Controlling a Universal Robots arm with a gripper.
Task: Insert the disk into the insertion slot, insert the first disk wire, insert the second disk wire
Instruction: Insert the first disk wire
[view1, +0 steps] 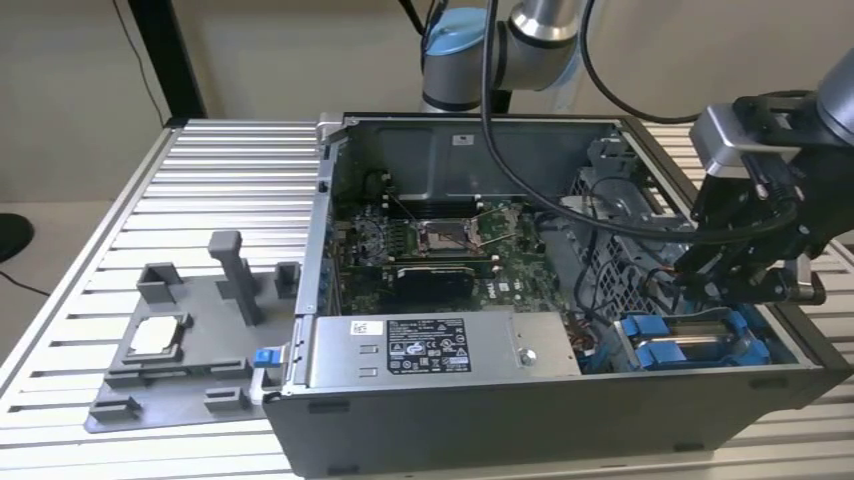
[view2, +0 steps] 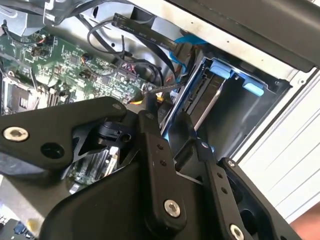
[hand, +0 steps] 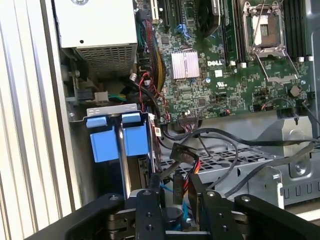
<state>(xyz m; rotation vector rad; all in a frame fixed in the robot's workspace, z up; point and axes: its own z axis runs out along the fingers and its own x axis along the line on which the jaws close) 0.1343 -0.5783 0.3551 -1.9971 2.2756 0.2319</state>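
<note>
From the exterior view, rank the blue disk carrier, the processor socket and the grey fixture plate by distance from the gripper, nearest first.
1. The blue disk carrier, right beside the gripper, inside the case.
2. The processor socket, mid-motherboard.
3. The grey fixture plate, outside the case, at the exterior view's left.

A black label with white print (view1: 441, 347) and a small white sticker (view1: 367, 327) stood on the grey metal box (view1: 534, 350), both too small to read. White lettering (hand: 215, 63) marked the green circuit board (hand: 210, 90).
</note>
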